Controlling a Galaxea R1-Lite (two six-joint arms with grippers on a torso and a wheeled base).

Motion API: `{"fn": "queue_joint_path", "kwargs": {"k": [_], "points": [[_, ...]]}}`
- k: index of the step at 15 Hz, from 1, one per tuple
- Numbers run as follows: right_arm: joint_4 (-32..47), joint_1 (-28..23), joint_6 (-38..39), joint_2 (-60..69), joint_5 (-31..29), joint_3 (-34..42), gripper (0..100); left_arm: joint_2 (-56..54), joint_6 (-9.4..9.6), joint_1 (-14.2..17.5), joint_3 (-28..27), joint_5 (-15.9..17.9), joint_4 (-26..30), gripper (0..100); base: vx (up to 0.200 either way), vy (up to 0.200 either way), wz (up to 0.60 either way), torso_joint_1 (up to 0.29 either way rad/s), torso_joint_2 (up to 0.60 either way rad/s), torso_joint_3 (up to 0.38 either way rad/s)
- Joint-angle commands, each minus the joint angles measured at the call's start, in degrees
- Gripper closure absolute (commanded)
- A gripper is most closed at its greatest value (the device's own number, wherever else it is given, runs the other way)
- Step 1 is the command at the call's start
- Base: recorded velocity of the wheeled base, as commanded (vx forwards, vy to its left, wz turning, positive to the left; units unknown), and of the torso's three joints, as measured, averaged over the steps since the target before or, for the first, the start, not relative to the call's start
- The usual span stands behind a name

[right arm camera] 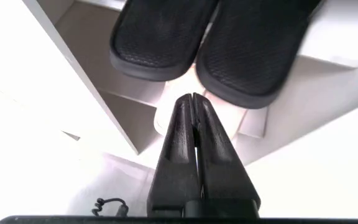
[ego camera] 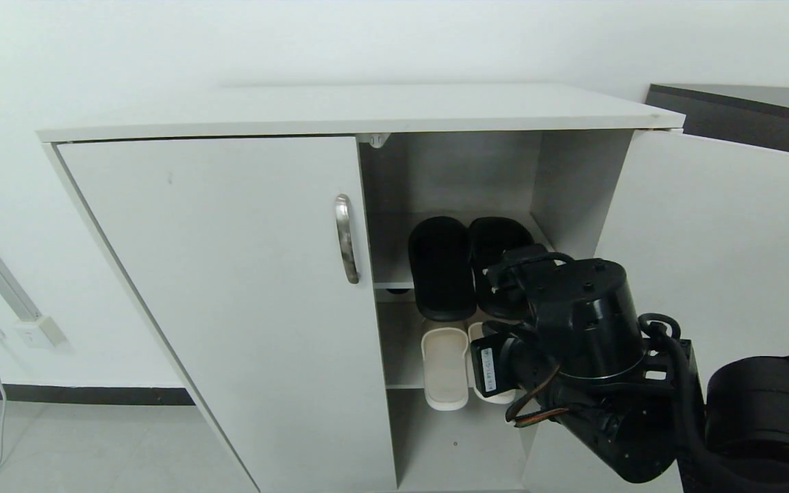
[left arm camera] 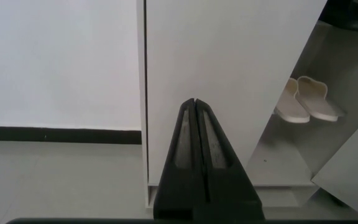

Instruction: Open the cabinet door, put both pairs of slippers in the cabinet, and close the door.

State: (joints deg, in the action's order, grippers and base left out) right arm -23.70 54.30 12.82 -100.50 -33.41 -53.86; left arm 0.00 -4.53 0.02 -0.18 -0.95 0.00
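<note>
- My right gripper [right arm camera: 194,98]: fingers pressed together, empty, near the pair of black rubber slippers [ego camera: 441,270] on the upper shelf of the white wooden cabinet [ego camera: 340,109].
- Pair of white plastic slippers [ego camera: 444,366] on the shelf below; flat white right door [ego camera: 709,233] open.
- My left gripper [left arm camera: 195,102]: closed, empty.

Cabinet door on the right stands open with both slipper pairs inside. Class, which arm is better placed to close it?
Probably the right. The right end effector sits in the opening beside the open door, while the left end effector faces the closed door.

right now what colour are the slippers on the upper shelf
Black slippers, best in right wrist view.
</note>
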Motion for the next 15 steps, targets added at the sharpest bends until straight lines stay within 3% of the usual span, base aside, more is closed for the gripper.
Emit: {"fn": "queue_joint_path", "kwargs": {"k": [1, 15], "points": [[-0.03, 0.02, -0.08, -0.57, 0.02, 0.24, 100, 0.09, -0.04, 0.06, 0.01, -0.02, 0.00, 100, -0.200, 0.000, 0.00, 0.002, 0.00, 0.007], [-0.30, 0.02, 0.18, -1.45, 0.02, 0.68, 100, 0.09, -0.04, 0.06, 0.01, -0.02, 0.00, 100, -0.200, 0.000, 0.00, 0.003, 0.00, 0.002]]}}
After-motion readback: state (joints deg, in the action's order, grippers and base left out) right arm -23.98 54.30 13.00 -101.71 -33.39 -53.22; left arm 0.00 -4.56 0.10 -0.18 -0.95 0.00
